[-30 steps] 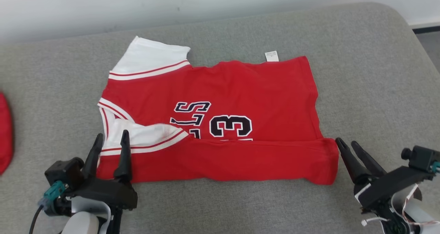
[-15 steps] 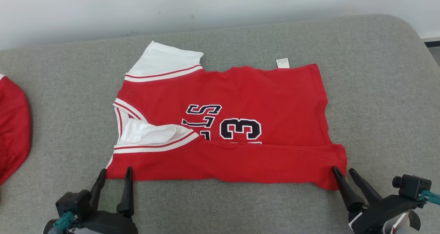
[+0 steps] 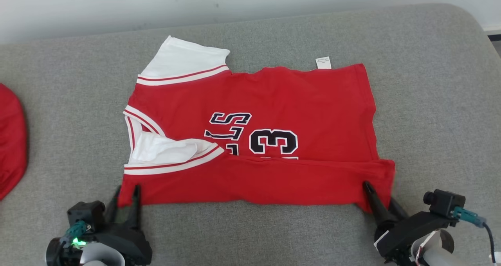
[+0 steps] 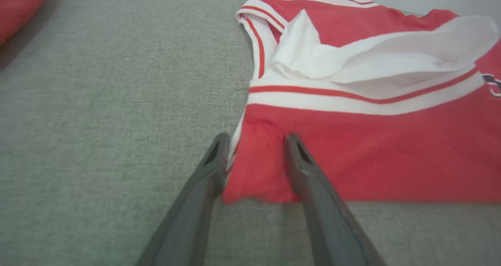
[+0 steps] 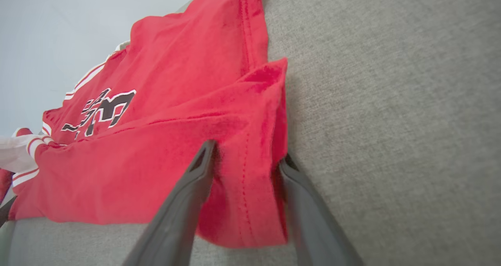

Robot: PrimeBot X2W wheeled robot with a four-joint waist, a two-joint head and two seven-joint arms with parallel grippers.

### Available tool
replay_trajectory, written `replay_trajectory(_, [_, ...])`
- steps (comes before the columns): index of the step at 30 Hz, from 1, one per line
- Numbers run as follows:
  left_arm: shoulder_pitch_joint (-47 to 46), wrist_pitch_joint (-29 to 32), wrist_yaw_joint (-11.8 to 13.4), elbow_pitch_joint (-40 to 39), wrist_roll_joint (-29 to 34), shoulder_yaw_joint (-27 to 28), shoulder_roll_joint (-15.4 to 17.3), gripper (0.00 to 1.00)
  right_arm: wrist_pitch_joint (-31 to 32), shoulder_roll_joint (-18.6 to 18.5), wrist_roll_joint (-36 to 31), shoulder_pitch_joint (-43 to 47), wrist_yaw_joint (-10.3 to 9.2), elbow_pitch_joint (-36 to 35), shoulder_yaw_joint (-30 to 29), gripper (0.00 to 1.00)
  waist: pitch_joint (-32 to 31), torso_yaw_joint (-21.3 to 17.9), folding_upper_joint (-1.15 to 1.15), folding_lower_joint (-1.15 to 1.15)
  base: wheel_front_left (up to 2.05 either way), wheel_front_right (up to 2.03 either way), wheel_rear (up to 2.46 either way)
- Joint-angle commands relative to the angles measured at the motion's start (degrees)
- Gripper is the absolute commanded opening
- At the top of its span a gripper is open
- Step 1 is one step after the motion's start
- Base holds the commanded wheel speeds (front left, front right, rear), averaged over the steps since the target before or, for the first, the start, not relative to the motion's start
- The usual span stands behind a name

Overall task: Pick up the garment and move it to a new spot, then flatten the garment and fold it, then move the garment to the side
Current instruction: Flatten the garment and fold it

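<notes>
The garment (image 3: 274, 121) is a red jersey with white sleeves and a black "23", lying flat on the grey padded surface (image 3: 430, 101). Its near strip is folded over onto itself. My left gripper (image 3: 127, 189) stands open at the near left corner. In the left wrist view the left gripper (image 4: 257, 137) has that corner of the garment (image 4: 391, 160) between its fingers. My right gripper (image 3: 377, 193) is open at the near right corner. In the right wrist view the right gripper (image 5: 247, 150) straddles the folded hem of the garment (image 5: 176, 101), one finger above the cloth and one at its edge.
Another red cloth item (image 3: 9, 141) lies at the far left edge of the surface and shows in the left wrist view as the red item (image 4: 19, 4). A pale wall (image 3: 117, 8) runs behind. The surface rounds off at the far right corner.
Both grippers have moved forward onto the garment's near corners, and their fingers have drawn somewhat closer together around the cloth. The head camera has shifted slightly.
</notes>
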Motion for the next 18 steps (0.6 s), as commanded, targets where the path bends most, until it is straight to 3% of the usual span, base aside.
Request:
replay_trajectory(1, [-0.1,-0.1,-0.5,1.2,-0.5,-0.3,-0.4,0.00,0.1,0.7,0.1,0.3,-0.14,0.6,0.5,0.00,-0.7,0.3,0.00,0.00,0.00,0.00,0.00])
replay_trajectory(8, [2.2,-1.8,-1.3,1.7,-1.7,0.9,-1.1,0.00,0.0,-1.3,-1.2,1.2,-0.14,-0.5,-1.1,0.00,-3.9,1.5,0.00,0.00,0.00,0.00,0.00])
replay_trajectory(18, [12.9,-2.1,-0.8,-7.1,-2.5,1.4,-4.6,0.00,1.1,-6.6,-2.7,6.3,-0.14,-4.1,-0.8,0.00,-7.2,4.0,0.00,0.00,0.00,0.00,0.00])
